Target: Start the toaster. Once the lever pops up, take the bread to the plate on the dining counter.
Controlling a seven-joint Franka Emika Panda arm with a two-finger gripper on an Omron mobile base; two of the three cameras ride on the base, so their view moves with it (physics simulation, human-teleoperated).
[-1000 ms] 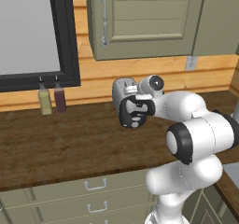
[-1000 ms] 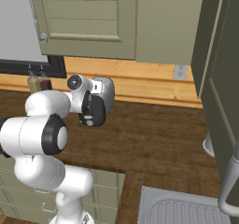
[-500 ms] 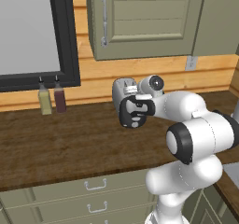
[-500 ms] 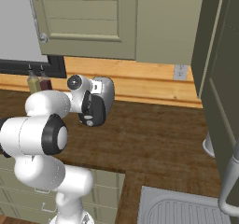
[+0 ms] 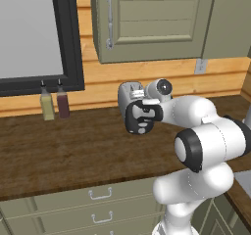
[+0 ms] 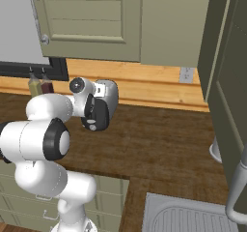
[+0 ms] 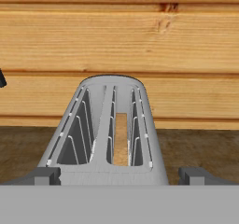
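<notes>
The silver-grey toaster (image 5: 127, 93) (image 6: 110, 93) stands on the dark wood counter (image 5: 73, 151) against the plank wall. Its silver-grey end panel (image 5: 143, 117) (image 6: 98, 113) faces me. In the hand view I look along the toaster's top (image 7: 112, 125) from the panel end. A tan slice of bread (image 7: 121, 139) sits deep in the right slot, and the left slot is empty. My gripper (image 7: 121, 176) (image 5: 140, 101) (image 6: 96, 94) hovers at the top of the panel end, open, with its fingertips (image 7: 46, 175) spread wider than the toaster. The lever is too small to read. The plate is out of view.
Two bottles (image 5: 47, 105) (image 5: 62, 103) stand by the black window frame (image 5: 63, 38) to the left. Wall cabinets (image 5: 157, 18) hang overhead. A sink (image 6: 188, 216) and faucet (image 6: 236, 187) lie to the right, below a tall cabinet side (image 6: 231, 81). A white rounded object (image 6: 214, 151) peeks out there.
</notes>
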